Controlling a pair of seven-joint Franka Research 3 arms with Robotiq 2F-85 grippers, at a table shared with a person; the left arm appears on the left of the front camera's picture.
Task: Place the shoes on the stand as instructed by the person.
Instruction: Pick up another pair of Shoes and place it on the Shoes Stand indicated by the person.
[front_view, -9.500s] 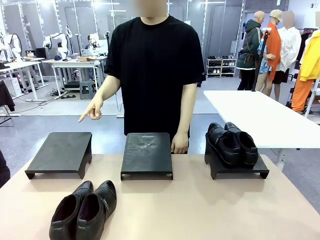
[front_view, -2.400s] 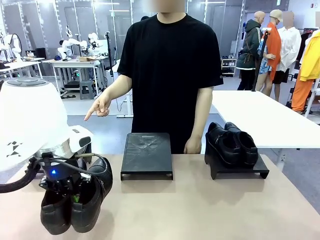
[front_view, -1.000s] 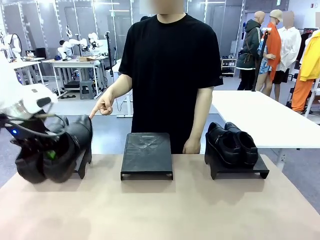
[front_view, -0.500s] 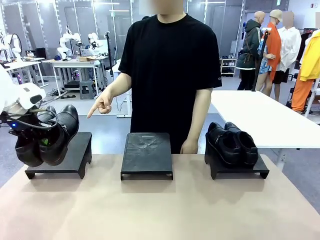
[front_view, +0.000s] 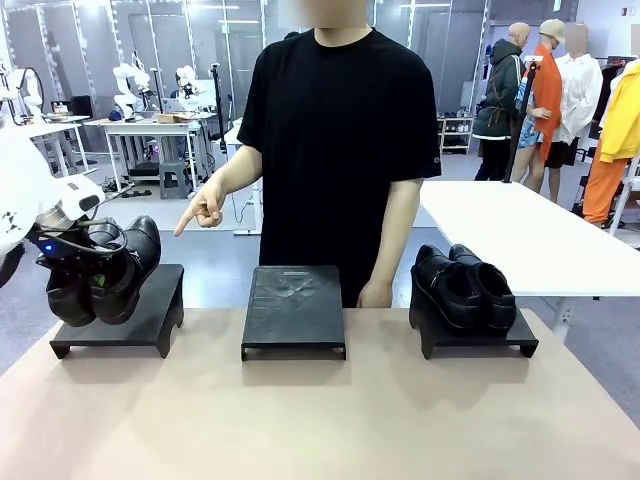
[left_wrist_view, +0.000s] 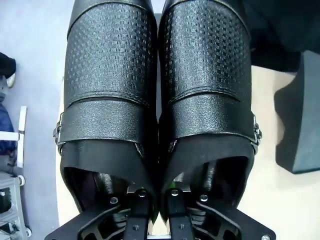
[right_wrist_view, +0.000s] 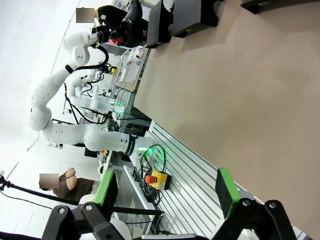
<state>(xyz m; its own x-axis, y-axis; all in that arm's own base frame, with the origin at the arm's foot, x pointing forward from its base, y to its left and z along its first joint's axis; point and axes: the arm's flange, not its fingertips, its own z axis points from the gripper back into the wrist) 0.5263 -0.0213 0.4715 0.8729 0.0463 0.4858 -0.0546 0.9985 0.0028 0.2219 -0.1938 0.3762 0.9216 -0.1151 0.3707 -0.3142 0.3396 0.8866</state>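
On the beige desk (front_view: 320, 420) we see three black stands. Our left gripper (front_view: 88, 283) clamps one pair of shoes (front_view: 100, 275) above the left stand (front_view: 130, 310); our right gripper (right_wrist_view: 167, 192) gapes wide.

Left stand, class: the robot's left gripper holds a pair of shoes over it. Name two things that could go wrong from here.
1. The held pair of shoes is pinched by its inner walls in the left gripper and hangs tilted over the left stand; released like this, it might topple or slide down the slope.
2. The pair sits towards the stand's left edge, so one shoe may land partly off it.
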